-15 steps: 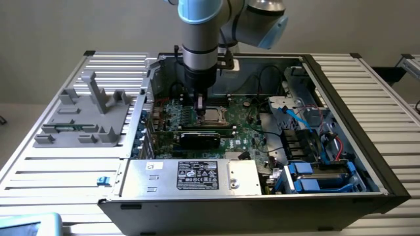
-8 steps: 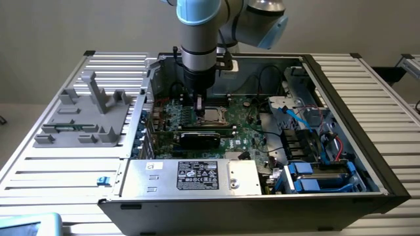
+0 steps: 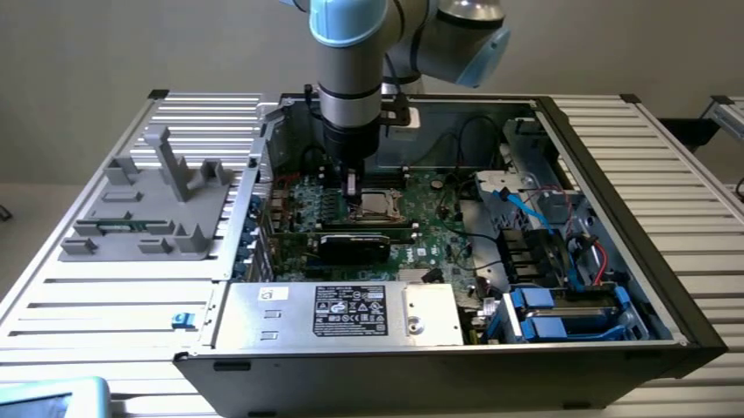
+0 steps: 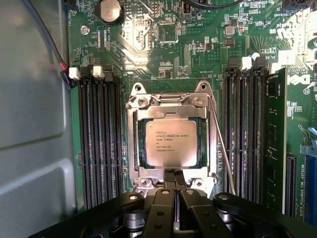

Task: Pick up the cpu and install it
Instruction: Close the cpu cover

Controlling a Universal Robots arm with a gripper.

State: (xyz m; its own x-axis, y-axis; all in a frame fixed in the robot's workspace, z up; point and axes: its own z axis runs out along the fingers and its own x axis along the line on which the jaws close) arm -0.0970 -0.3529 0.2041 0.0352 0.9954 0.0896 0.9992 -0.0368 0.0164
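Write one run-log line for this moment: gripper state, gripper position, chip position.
gripper: shut | position: tips at the chip's edge, over the socket frame | chip: lying flat inside the frame

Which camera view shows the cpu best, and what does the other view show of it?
The wrist view: the cpu lies face-on inside the socket frame, its printed top and edges plain. In the exterior view the cpu is just a small silver square beside the gripper.

Vertical arm point(image 3: 348, 61), closed gripper point(image 3: 352, 187).
The arm hangs straight down from its elbow, the gripper points downward, and its two fingers point(image 4: 169, 178) are pressed together.
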